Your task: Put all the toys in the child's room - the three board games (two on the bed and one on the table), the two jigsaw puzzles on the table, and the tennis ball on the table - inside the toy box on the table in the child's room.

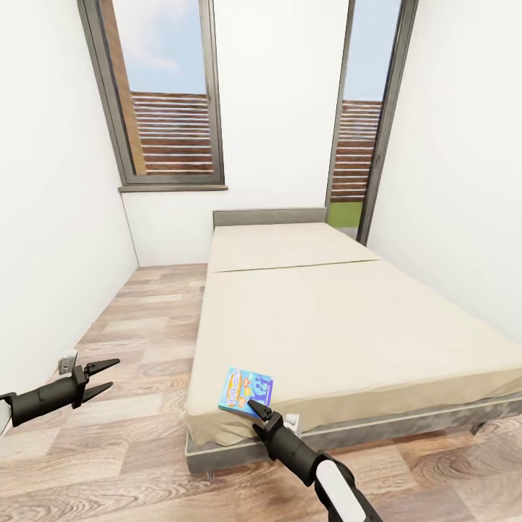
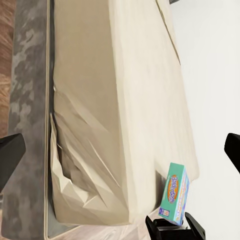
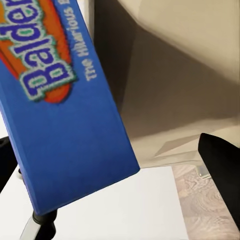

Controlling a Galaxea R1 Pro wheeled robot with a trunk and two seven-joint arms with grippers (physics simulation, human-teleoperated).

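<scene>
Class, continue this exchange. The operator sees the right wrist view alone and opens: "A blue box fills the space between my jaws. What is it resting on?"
Observer: The blue board game lies on the bed, at the mattress corner nearest the robot.
Operator: What's beyond the bed?
Observer: Two tall windows in the white wall.
Operator: Where's my other arm?
Observer: The left gripper hovers over the wood floor beside the bed, jaws open.
</scene>
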